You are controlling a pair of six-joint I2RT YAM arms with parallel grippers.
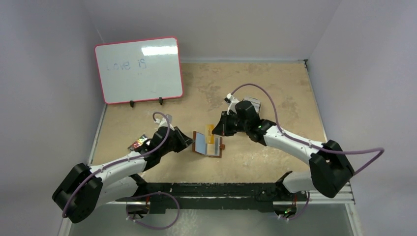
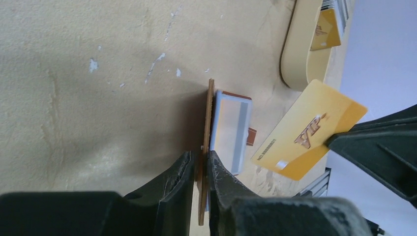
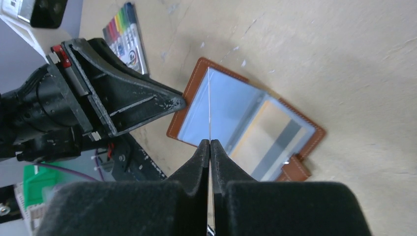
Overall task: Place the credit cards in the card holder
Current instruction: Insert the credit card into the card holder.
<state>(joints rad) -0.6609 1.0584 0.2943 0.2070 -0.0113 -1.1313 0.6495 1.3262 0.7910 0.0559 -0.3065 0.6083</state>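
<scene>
Tabletop [image 1: 275, 83] tan, mottled, scuffed with white flecks. Plain pale walls [image 1: 221, 24] close it in on three sides. Black rail [image 1: 216, 189] runs along the near edge.

Whiteboard [image 1: 139, 70], red-framed, propped at the far left corner; faint handwriting reads "Love is". Marker pack [image 1: 139, 143], mixed colours, lies near the left edge beside the left arm; its label is too small to read.

Card holder [image 1: 209, 144] lies open near the tabletop's middle, a little toward the near edge. Brown leather outside, snap tab [image 3: 295, 169] on its right side. Pale card [image 2: 231, 132] with a grey stripe sits inside it.

Left claw [image 2: 200, 157] stands astride the edge of the holder's left cover, fingers slightly spread, one on either side of the leather. Whether the pads touch it is hard to tell from the wrist view.

Right claw [image 3: 210, 143] is pressed together, pinching the gold card [image 2: 310, 130] by one end. The card hangs tilted in the air just beside and above the open holder, in no slot. Its face reads "VIP"; a line of small print beneath is not legible.

Tan oval tin [image 2: 295, 54] sits right of the middle, beyond the right claw, partly hidden by the right arm in the overhead view. It holds a second gold card [image 2: 325, 29] and a barcode card [image 2: 330, 5].
</scene>
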